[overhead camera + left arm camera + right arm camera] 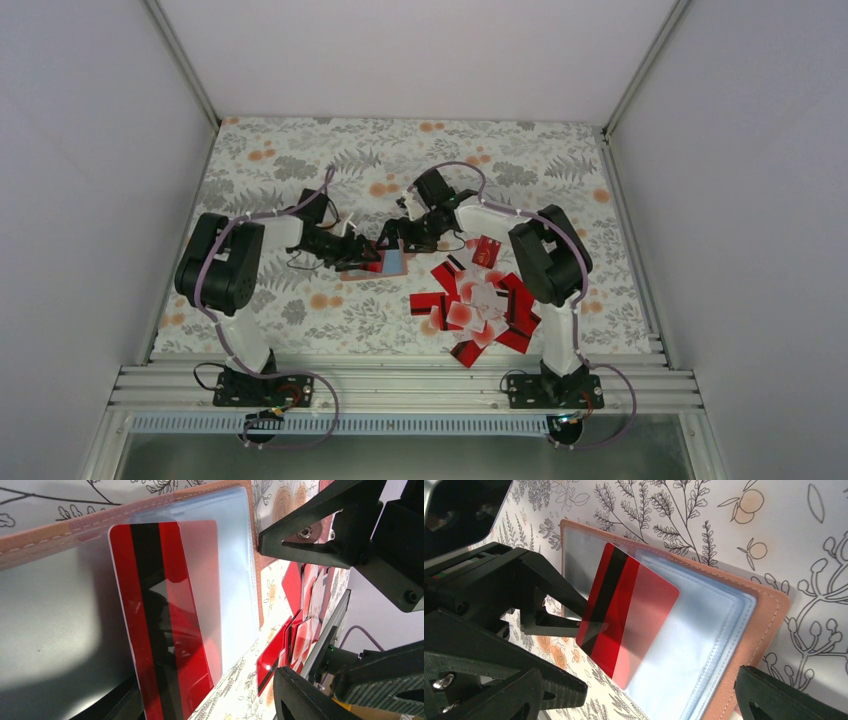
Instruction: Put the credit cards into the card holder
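Lying open on the flowered tablecloth, the card holder sat at the fingertips of both of your tools, its tan stitched rim framing a stack of clear plastic sleeves. One red card with a black stripe stood partway into the topmost sleeve. The half farther from your left gripper showed dimmed behind the plastic, and the striped half stuck out bare toward that gripper.

The left gripper met the card at its striped edge with its jaws partly apart, one finger above the edge and the other reaching beneath it. From the right wrist view the lower finger seemed to touch the card's underside, though the glare on the plastic made that hard to confirm.

Your right gripper hung over the holder from the opposite side, jaws spread wide and gripping nothing, with the card and sleeves showing in the gap between its fingers.

Behind the right gripper, back toward its arm's base, the other credit cards lay in a loose overlapping heap, red ones with black stripes mixed with white ones bearing a red blot. A stray card, also red, lay alone between that heap and the right gripper's wrist, just beside the arm.
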`<act>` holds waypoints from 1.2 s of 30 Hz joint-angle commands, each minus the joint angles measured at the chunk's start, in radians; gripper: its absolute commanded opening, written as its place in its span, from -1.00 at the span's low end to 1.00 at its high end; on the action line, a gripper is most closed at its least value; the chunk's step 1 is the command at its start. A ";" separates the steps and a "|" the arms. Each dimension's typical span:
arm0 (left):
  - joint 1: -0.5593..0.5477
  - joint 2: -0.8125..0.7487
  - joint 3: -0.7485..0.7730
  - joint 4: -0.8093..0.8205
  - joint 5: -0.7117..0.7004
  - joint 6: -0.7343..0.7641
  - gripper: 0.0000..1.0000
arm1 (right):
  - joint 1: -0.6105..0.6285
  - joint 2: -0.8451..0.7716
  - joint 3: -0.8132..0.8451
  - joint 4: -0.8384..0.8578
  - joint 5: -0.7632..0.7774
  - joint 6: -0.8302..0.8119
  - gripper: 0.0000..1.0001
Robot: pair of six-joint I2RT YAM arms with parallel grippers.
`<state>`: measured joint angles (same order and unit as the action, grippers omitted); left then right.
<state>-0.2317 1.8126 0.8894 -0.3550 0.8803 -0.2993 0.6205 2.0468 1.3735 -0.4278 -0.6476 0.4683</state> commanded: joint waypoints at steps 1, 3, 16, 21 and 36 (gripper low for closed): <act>-0.003 0.001 0.016 -0.071 -0.107 0.035 0.17 | -0.007 -0.014 0.035 -0.044 0.029 -0.024 0.94; -0.007 0.003 0.024 -0.077 -0.116 0.037 0.18 | -0.006 -0.020 0.025 -0.043 0.029 -0.028 0.94; -0.091 0.022 0.096 -0.159 -0.267 0.037 0.15 | -0.007 0.009 -0.043 0.035 -0.069 -0.009 0.72; -0.138 0.035 0.136 -0.198 -0.371 0.008 0.15 | -0.007 0.021 -0.061 0.063 -0.096 0.003 0.59; -0.264 0.061 0.177 -0.216 -0.507 -0.132 0.31 | -0.007 0.024 -0.101 0.120 -0.149 0.027 0.51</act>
<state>-0.4423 1.8172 1.0840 -0.6006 0.4545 -0.3836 0.5701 2.0468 1.2926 -0.3756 -0.7486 0.4801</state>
